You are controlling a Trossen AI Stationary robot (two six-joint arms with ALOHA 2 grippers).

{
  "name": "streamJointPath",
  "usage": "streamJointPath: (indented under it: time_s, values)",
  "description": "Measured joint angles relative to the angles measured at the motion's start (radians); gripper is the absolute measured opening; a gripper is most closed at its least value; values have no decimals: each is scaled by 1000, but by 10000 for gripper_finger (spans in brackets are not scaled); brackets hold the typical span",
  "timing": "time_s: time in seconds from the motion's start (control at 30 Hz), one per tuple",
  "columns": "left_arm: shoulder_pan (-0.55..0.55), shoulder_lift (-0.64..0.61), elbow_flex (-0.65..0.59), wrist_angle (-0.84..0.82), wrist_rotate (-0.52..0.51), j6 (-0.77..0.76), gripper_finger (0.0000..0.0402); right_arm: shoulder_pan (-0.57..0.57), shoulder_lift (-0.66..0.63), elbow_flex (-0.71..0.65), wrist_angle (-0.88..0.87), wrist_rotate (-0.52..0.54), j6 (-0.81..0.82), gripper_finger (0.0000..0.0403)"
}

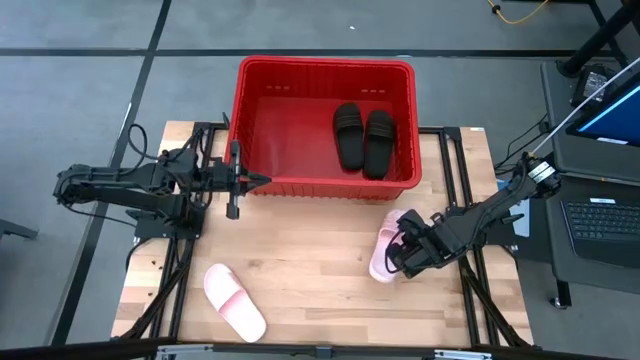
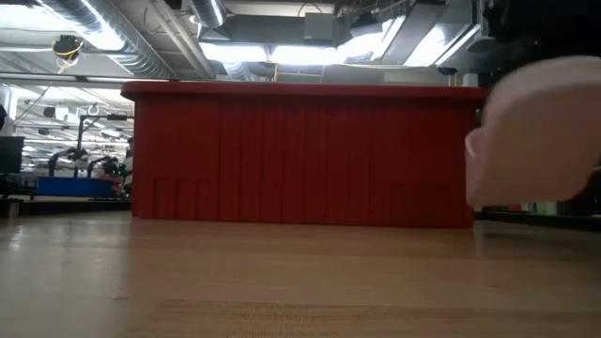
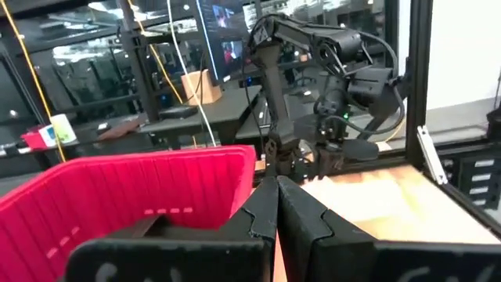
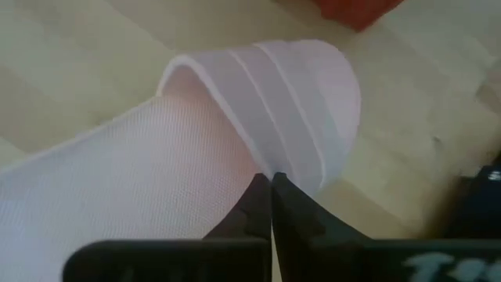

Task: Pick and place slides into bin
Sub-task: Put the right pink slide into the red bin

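Two black slides (image 1: 363, 138) lie side by side on the floor of the red bin (image 1: 260, 120) at the table's far edge. One pink slide (image 1: 235, 303) lies flat on the wood near the front left. A second pink slide (image 1: 384, 252) is at the right, with my right gripper (image 1: 405, 248) shut on it. In the low view this slide (image 2: 540, 131) shows above the table top. My left gripper (image 1: 262, 180) hovers shut and level by the bin's near wall, touching nothing. My right gripper pinches the pink slide's wide strap at its edge (image 4: 262, 160) between its two fingers (image 4: 254, 205), next to the footbed (image 4: 117, 188). The fingers come slanting down from the table's right. The slide appears lifted off the wood.
The bin's near wall (image 2: 300, 160) stands tall between the table's open wood and the black slides. Bare wood lies between the two pink slides. A laptop and desk (image 1: 600, 200) stand beyond the table's right edge.
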Motion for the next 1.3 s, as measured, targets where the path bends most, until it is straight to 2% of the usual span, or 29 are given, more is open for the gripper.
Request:
streamJointPath:
  time_s: [0.27,0.6,0.73,1.03,1.3]
  values:
    - [-9,85,42,-35,7,-68,2,-53,1,91,-47,2,-41,0]
    - [-34,278,315,-354,10,17,2,-125,7,194,-18,100,-218,0]
    - [-34,338,409,-414,9,18,2,-138,7,223,4,132,-270,0]
    - [-41,433,569,-509,1,35,2,-151,7,294,149,166,-445,0]
    - [-42,440,578,-512,-3,35,2,-147,7,345,330,165,-653,0]
